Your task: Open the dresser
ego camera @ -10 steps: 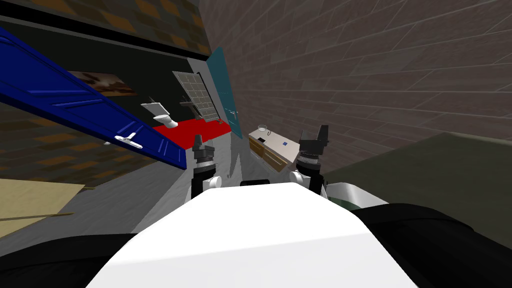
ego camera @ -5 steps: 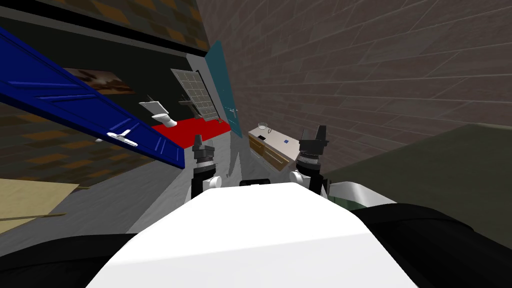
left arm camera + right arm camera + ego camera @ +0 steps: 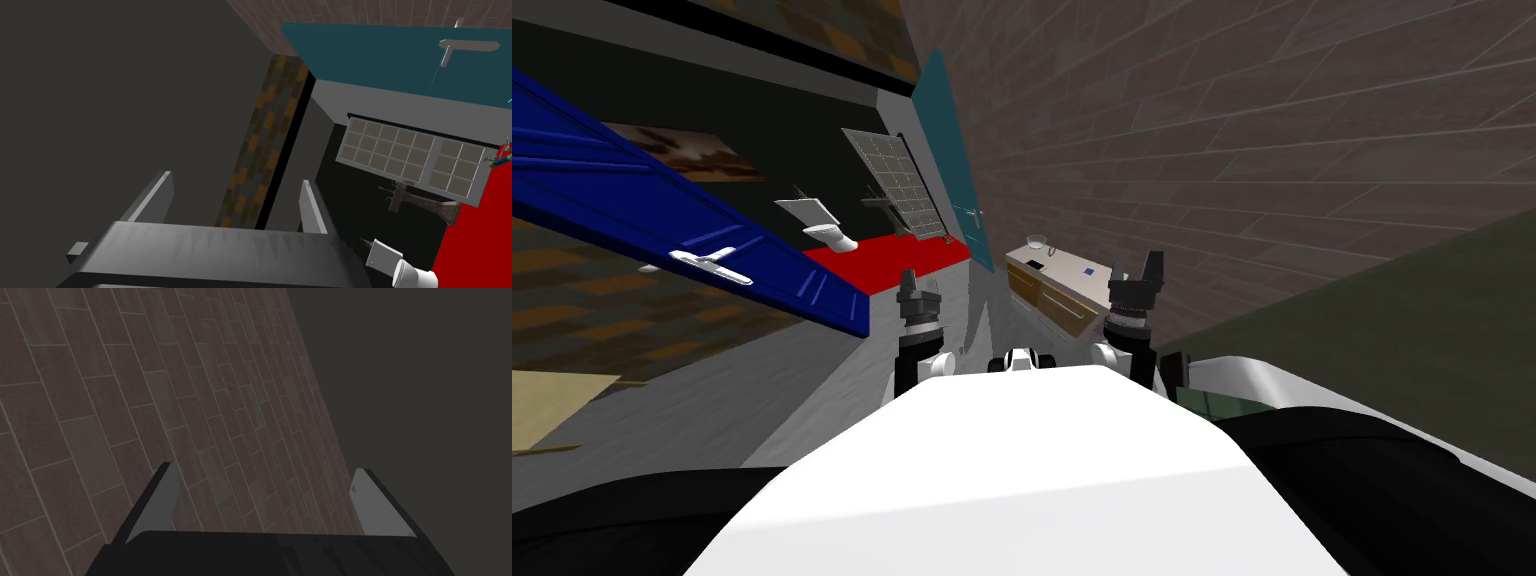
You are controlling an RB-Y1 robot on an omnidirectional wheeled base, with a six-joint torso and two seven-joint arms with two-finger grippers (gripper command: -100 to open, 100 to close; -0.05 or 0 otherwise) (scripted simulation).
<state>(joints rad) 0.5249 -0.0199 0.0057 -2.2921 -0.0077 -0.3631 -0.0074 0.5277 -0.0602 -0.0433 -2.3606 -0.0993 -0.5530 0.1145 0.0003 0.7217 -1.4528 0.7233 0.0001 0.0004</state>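
Note:
The dresser (image 3: 1060,305) is a low cabinet with brown drawer fronts and a white top. It stands against the brick wall ahead of me, slightly right, and its drawers look shut. A small bowl (image 3: 1034,241) and three little items sit on its top. My left gripper (image 3: 917,290) is raised in front of my chest, open, well short of the dresser. In the left wrist view its fingers (image 3: 159,197) stand apart with nothing between them. My right gripper (image 3: 1138,272) is raised nearer the dresser's end, open, and its fingers (image 3: 155,503) are empty.
An open blue door (image 3: 692,240) with a white handle juts in at the left. A teal door (image 3: 947,160) stands at the corridor's end beside a red floor (image 3: 887,262) with a white fixture (image 3: 827,232). The brick wall (image 3: 1262,150) runs along the right, with a dark grey-green surface (image 3: 1412,320) below it.
The whole head view has shifted: I have moved, so the blue door slid left and the dresser sits a little closer. Both arms keep their pose.

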